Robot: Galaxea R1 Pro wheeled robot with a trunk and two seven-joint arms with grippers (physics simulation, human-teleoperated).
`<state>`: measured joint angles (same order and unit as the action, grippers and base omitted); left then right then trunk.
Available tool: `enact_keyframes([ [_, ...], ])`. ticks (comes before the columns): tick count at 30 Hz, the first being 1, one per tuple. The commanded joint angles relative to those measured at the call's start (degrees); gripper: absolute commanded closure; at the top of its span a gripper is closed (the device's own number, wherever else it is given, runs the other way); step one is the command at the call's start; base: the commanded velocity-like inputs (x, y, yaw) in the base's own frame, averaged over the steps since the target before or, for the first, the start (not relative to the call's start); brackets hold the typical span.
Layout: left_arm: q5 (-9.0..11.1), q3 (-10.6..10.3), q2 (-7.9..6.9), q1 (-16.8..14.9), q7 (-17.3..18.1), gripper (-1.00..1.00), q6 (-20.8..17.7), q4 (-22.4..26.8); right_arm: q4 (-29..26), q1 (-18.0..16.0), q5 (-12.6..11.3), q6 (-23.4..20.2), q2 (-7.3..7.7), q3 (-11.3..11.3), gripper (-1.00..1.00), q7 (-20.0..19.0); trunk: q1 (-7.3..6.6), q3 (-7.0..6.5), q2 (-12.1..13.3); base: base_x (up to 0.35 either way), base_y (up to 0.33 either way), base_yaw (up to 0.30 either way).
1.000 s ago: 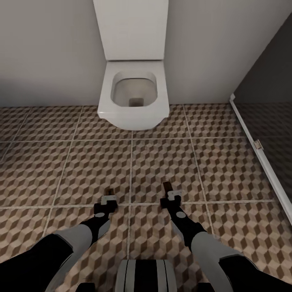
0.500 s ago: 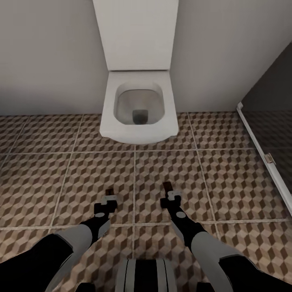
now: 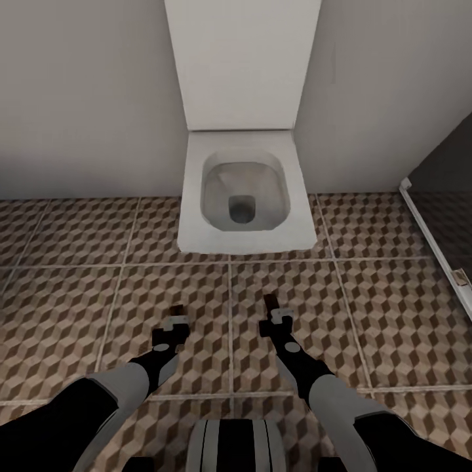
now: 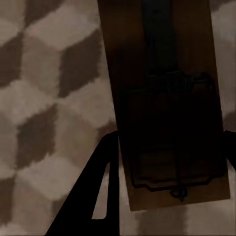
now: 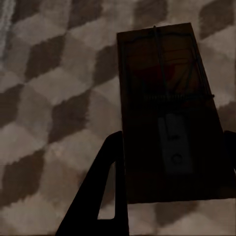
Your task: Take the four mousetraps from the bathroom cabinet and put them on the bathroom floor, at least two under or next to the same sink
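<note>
Grippers first: my left gripper point(image 3: 175, 320) is clamped on one mousetrap point(image 4: 164, 103), my right gripper point(image 3: 274, 313) on a second mousetrap point(image 5: 169, 110), both held out above the bathroom floor point(image 3: 78, 295). I see cube-patterned tiles with pale grout under both arms. Ahead, a white toilet point(image 3: 244, 196) stands against a pale wall point(image 3: 78, 92), with a dark panel point(image 3: 452, 190) at my right.

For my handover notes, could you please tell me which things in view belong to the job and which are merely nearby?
Job:
- mousetrap in left gripper
- mousetrap in right gripper
- bathroom floor

Nearby:
- toilet
- dark glass panel
</note>
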<state>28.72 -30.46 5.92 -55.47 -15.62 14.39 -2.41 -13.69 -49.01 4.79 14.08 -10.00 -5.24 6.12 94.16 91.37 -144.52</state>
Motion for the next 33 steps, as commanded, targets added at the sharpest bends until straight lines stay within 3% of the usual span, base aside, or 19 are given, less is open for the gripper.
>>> enact_keyframes([
  [1,0.29,-0.48,0.06,-0.07,-0.2,1.0,0.3,-0.23,0.07,-0.04,0.49,0.02,0.0,-0.3,1.0,0.56,0.02,0.03,-0.01,0.232,-0.031,0.0],
  [14,0.3,-0.59,0.22,0.29,-0.2,1.0,0.28,-0.23,0.07,-0.04,0.48,0.02,0.0,-0.3,1.0,0.56,0.02,0.03,-0.01,0.099,-0.163,0.0],
  [27,0.28,-0.64,0.23,0.79,-0.2,1.0,0.31,-0.23,0.07,-0.04,0.48,0.03,0.0,-0.3,1.0,0.56,0.02,0.03,-0.01,0.0,-0.011,0.0],
  [33,0.28,-0.64,0.23,0.8,-0.2,1.0,0.33,-0.23,0.07,0.04,0.48,0.02,0.0,-0.3,1.0,0.56,0.17,1.36,-0.09,0.0,0.0,0.0],
])
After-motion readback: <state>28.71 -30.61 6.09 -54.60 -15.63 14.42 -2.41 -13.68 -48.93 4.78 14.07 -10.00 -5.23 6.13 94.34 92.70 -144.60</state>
